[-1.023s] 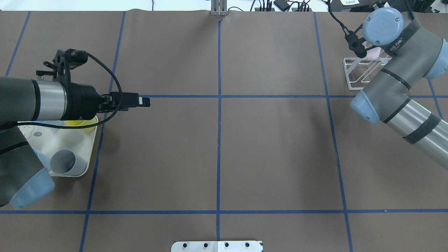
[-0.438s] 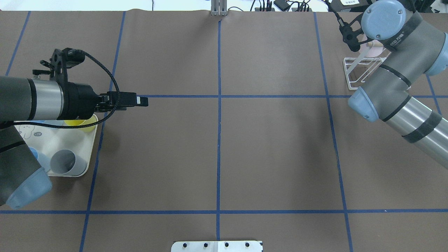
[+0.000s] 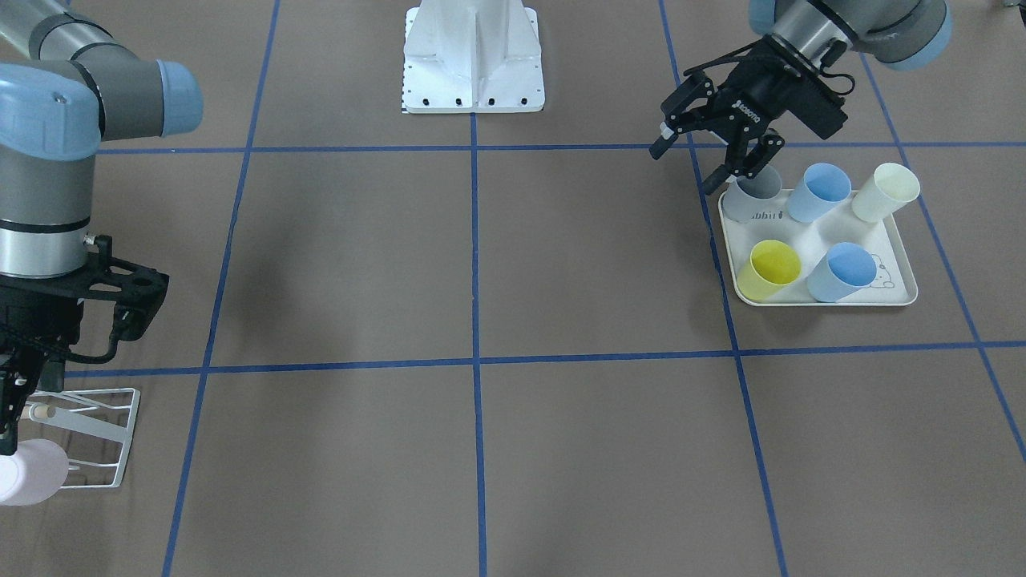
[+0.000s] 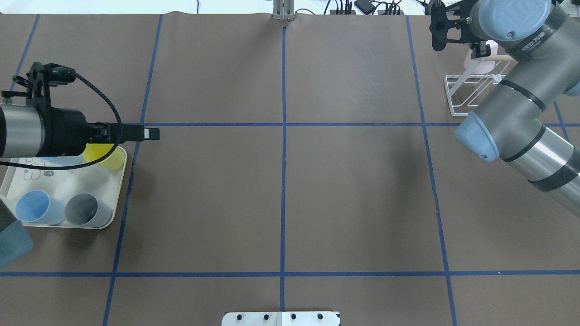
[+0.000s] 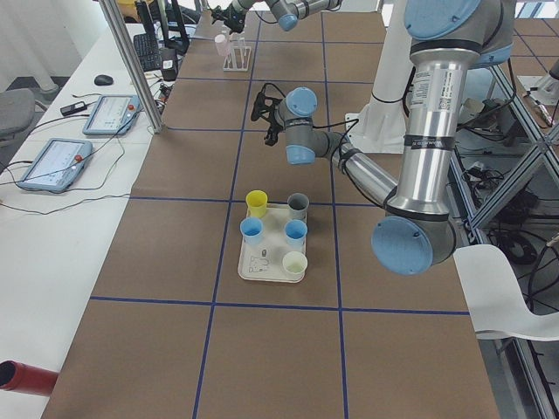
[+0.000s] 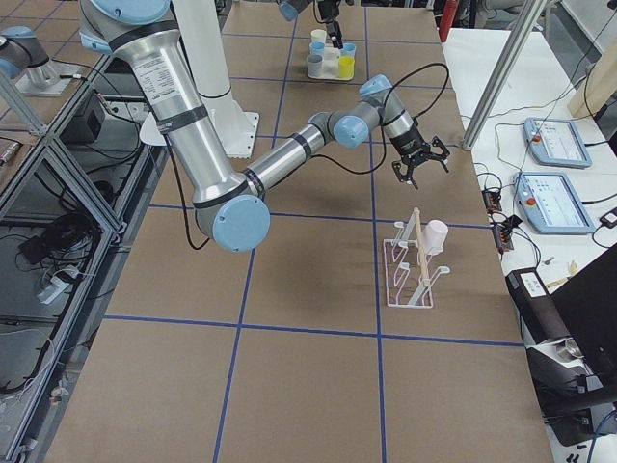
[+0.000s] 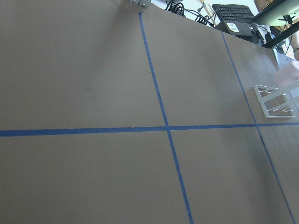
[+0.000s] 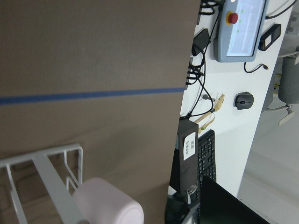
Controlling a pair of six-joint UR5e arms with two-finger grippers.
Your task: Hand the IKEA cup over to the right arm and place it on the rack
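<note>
A pink IKEA cup [image 6: 436,234] hangs on its side on a prong of the white wire rack [image 6: 409,270]. It also shows at the far right in the overhead view, as the pink cup [image 4: 479,62] on the rack [image 4: 466,93]. My right gripper [image 6: 420,170] is open and empty, up and clear of the cup, towards the table's far edge. My left gripper [image 3: 684,168] is open and empty too. It hovers at the inner edge of the cream tray [image 3: 826,302], just beside a grey cup [image 3: 759,189].
The tray also holds a yellow cup [image 3: 771,268], two blue cups [image 3: 822,191] and a cream cup [image 3: 888,189]. A white base plate [image 3: 473,72] sits at the robot's side. Beyond the far edge near the rack are a keyboard [image 8: 205,158] and cables.
My left arm has drawn back towards the tray, uncovering a blue cup. My right wrist has moved away from the rack towards the far edge. The pink cup stays on the rack.
</note>
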